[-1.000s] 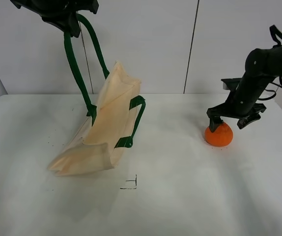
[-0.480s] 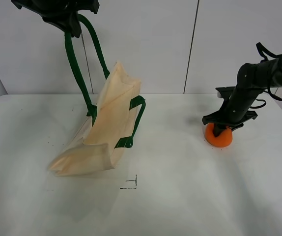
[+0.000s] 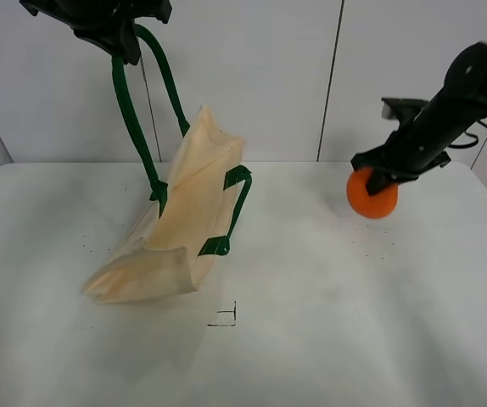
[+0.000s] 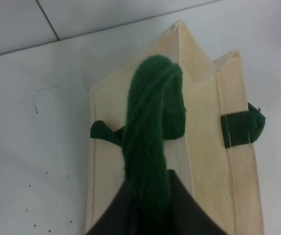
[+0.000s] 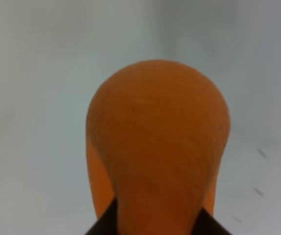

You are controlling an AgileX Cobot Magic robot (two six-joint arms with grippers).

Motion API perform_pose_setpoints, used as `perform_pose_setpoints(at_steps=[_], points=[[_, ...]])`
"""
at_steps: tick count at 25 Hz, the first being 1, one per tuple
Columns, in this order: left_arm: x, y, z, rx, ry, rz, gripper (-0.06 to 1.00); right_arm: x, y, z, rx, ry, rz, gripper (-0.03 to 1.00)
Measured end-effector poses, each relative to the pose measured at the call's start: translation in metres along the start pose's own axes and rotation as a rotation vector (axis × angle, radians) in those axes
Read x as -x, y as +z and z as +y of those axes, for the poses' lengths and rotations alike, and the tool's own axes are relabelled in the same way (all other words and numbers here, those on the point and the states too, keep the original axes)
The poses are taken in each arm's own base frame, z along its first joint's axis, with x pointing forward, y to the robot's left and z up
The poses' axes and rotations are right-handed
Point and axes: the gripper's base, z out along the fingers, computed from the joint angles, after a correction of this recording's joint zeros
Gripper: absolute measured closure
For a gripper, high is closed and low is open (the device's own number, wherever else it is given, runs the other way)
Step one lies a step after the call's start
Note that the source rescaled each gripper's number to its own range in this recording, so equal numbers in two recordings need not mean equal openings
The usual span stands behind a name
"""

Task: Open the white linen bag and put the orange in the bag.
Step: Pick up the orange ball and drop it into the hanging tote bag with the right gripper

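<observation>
Linen bag (image 3: 178,222) sags, cream and creased; orange (image 3: 372,195) is round, matte.

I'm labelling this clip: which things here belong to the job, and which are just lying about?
Job: cream cloth tote bag with dark green handles; round orange fruit; left gripper; right gripper.
Lying about: only a small black corner mark on the white table.

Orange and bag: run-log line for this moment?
left tool: shut on bag handle, held high | right tool: shut on orange, airborne
</observation>
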Motion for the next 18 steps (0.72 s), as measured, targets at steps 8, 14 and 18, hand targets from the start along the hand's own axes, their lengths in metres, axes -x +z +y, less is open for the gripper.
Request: perform_pose_setpoints(at_steps=[8, 14, 18], points=[[0.0, -0.012, 0.001, -0.004, -0.001, -0.024, 0.94, 0.004, -0.056, 0.055, 0.29, -0.062, -0.112, 0.96], [0.0, -0.013, 0.001, -0.004, -0.002, -0.026, 0.94, 0.008, -0.063, 0.135, 0.381, -0.237, -0.182, 0.96], [0.0, -0.013, 0.001, -0.004, -0.002, -0.026, 0.94, 0.003, -0.046, 0.173, 0.413, -0.293, -0.197, 0.96]])
